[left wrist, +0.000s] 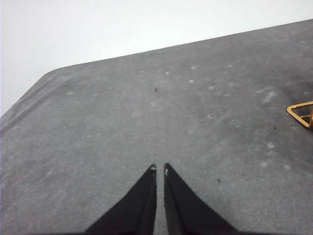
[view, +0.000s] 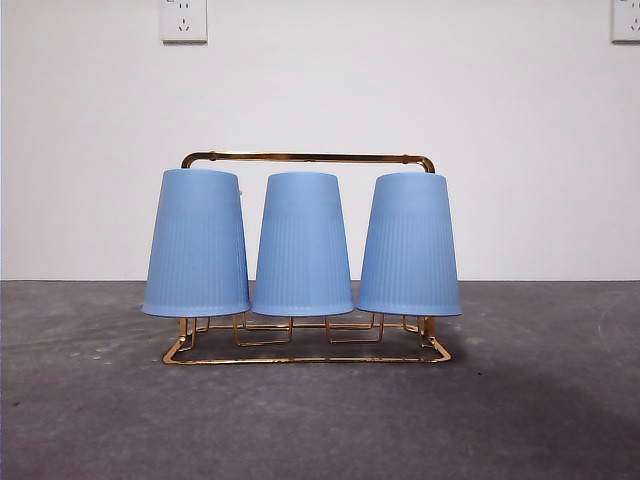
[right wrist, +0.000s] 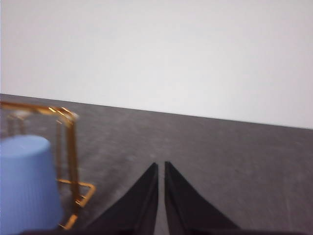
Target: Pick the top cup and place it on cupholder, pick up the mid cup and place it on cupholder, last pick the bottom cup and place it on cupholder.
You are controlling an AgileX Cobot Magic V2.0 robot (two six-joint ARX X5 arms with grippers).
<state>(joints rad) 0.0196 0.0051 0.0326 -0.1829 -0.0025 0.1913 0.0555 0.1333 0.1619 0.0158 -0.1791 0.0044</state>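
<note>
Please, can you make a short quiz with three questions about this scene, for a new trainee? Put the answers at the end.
1. How many blue cups sit upside down on the cupholder?
2. True or false: the right gripper is holding a cup.
3. Which part of the cupholder shows in the left wrist view: (a) the arched handle, (b) a corner of the base, (c) a prong tip?

Key
1. Three: the left cup, the middle cup and the right cup.
2. False: its fingers are shut on nothing, beside the rack.
3. (b), a base corner, away from the left gripper.
</note>
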